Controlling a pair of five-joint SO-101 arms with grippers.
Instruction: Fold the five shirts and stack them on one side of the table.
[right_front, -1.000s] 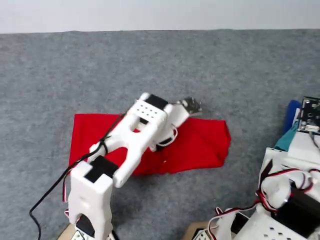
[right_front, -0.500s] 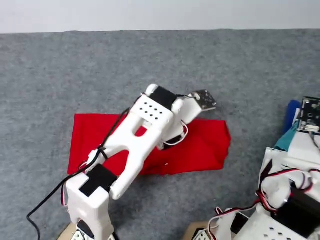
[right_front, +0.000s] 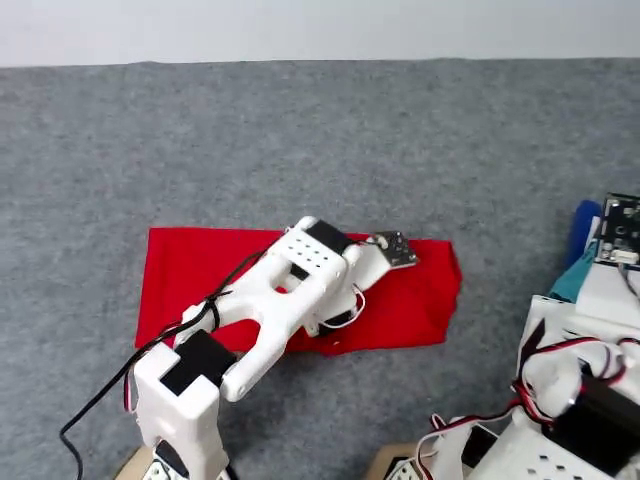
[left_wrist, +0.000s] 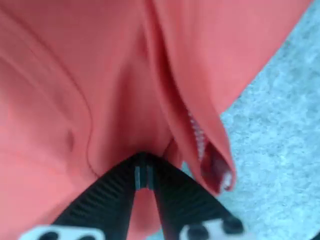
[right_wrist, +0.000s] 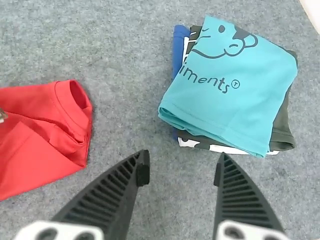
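Right, starting with the high view: the red shirt (right_front: 190, 270) lies as a long rectangle on the grey table (right_front: 300, 130), left of centre. My left arm (right_front: 270, 310) stretches across it from the near edge. The left gripper (right_front: 393, 250) sits over the shirt's near edge, around the middle of its length. My right arm (right_front: 580, 390) is tucked into the near right corner. Just beyond it, slivers of blue and teal mark the stack (right_front: 583, 250) at the table's right edge.

On the left wrist view, the left gripper (left_wrist: 143, 172) has its jaws pressed together with a pinch of red shirt (left_wrist: 75, 75) caught at the tips. A loose fold with a stitched hem hangs beside them over the table (left_wrist: 280, 125).

On the right wrist view, the right gripper (right_wrist: 180, 167) is spread wide and holds nothing, hanging above bare table (right_wrist: 125, 60). To its right the stack shows a teal shirt (right_wrist: 235, 85) on top. A blue shirt (right_wrist: 180, 37) and a dark shirt (right_wrist: 283, 125) peek out from underneath it. To the left, well apart from the stack, is the collar end of the red shirt (right_wrist: 40, 130).
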